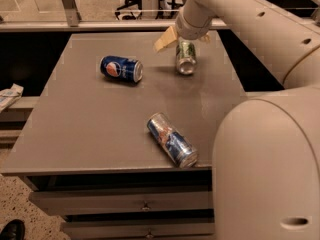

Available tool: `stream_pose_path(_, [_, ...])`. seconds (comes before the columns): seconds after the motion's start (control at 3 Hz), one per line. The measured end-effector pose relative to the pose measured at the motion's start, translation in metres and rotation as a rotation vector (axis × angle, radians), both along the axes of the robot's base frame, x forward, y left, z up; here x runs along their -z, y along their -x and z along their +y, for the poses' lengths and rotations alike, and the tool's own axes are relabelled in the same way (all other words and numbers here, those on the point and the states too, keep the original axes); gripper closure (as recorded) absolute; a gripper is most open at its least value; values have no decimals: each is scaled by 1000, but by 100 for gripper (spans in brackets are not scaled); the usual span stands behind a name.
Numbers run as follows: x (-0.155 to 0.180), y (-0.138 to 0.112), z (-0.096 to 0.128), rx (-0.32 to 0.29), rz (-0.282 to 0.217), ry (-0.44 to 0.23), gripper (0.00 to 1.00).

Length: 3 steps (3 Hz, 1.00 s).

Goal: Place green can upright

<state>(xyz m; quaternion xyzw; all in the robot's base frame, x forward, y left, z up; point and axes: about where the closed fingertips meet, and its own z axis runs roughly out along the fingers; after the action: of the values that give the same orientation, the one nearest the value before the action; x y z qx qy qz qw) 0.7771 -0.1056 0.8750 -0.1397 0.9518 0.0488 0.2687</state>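
Observation:
The green can (186, 58) lies on its side at the back right of the grey table (90, 124), with its silver end facing the front. My gripper (184, 39) hangs just over the can's far end. It is open, with one tan finger (163, 39) to the left of the can and the other barely showing on the right. It holds nothing.
A dark blue Pepsi can (121, 68) lies on its side at the back left. A longer blue-and-silver can (172, 140) lies near the front edge. My pale arm (265, 169) fills the right side. Drawers sit under the tabletop.

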Motion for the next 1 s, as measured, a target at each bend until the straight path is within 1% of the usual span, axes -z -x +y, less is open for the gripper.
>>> stream_pose_path(0.67, [15, -10, -12, 7, 75, 94, 0])
stream_pose_path(1.0, [20, -12, -17, 14, 117, 130, 0])
